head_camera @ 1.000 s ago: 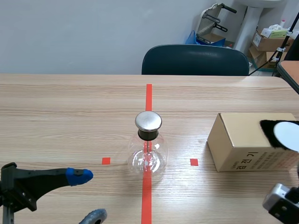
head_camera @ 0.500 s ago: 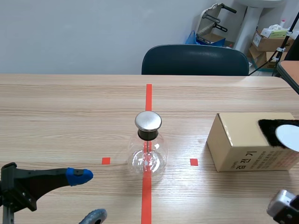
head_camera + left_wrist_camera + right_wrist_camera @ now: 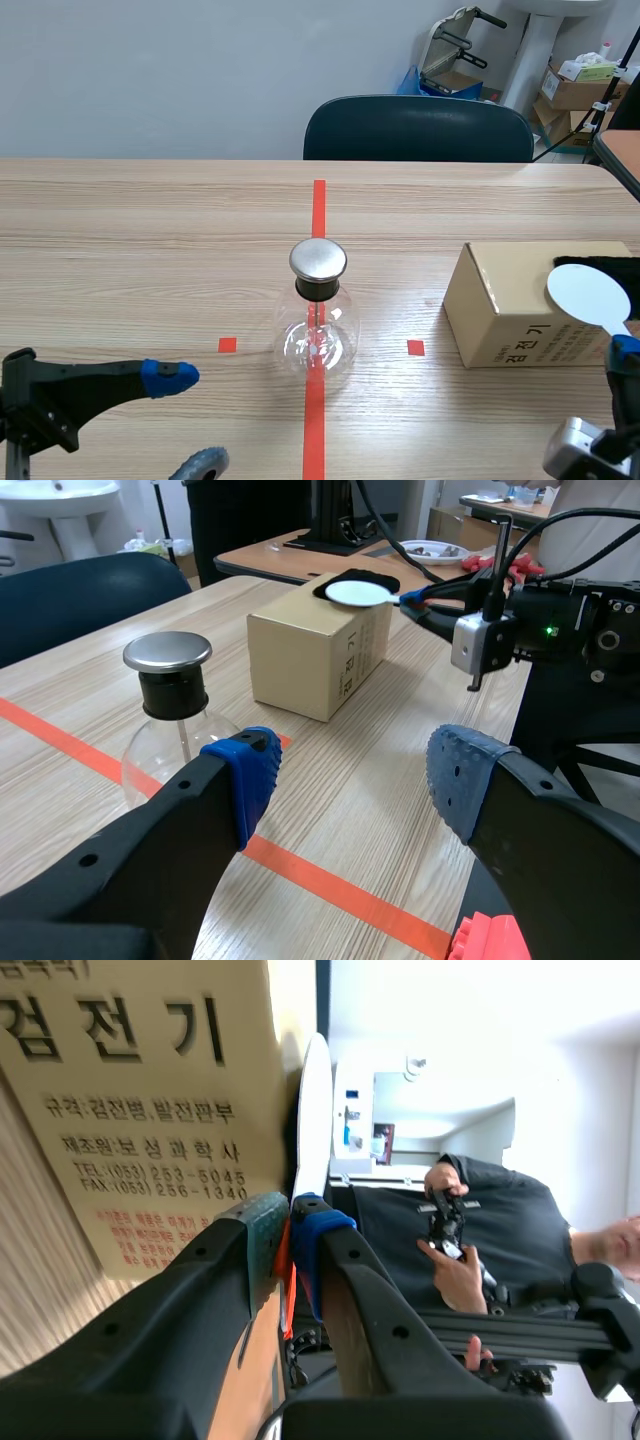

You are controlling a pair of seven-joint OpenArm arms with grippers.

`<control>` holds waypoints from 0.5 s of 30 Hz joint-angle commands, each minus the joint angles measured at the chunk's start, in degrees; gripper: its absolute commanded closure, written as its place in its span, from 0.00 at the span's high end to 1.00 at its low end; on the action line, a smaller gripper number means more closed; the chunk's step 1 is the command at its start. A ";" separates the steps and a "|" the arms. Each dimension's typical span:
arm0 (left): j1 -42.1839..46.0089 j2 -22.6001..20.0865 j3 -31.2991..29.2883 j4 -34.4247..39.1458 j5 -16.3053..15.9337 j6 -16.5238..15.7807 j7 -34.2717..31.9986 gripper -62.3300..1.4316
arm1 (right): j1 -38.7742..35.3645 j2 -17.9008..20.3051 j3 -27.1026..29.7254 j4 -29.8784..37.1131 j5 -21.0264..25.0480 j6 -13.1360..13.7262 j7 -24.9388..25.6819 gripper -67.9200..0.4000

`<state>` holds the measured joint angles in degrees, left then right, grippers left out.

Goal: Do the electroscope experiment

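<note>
Disc (image 3: 588, 295) clenched by right end effector (image 3: 288, 1222) at box (image 3: 505, 300) edge; left end effector (image 3: 352, 775) released

Left tool (image 3: 350, 780): thick black fingers (image 3: 140, 855), blue dotted pads (image 3: 247, 778).

Cardboard box (image 3: 130, 1090) side: large Korean print "검전기"; smaller lines beneath, company and contact details.

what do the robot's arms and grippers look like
Both arms are black. The left gripper has two thick black fingers with dotted pads, one bright blue, one duller blue. The right gripper has grey-green and blue pads. The right arm carries a silver camera block, a green light and black cables.
</note>
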<state>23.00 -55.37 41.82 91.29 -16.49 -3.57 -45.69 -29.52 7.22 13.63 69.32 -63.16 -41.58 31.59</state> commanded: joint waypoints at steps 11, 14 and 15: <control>-0.02 0.44 -0.07 0.83 0.00 -0.20 -1.05 0.57 | -0.11 0.68 0.50 0.98 0.48 -0.42 -3.54 0.02; 0.00 0.44 -0.07 0.83 0.00 -0.20 -1.03 0.57 | -0.35 0.72 0.59 0.96 0.76 -0.42 -11.74 0.02; 0.00 0.44 -0.07 0.83 0.00 -0.20 -1.03 0.57 | -0.35 0.76 0.59 0.96 0.66 -0.39 -11.87 0.02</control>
<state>23.00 -55.37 41.82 91.29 -16.49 -3.60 -45.71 -29.56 7.20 13.65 69.32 -62.30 -41.52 18.22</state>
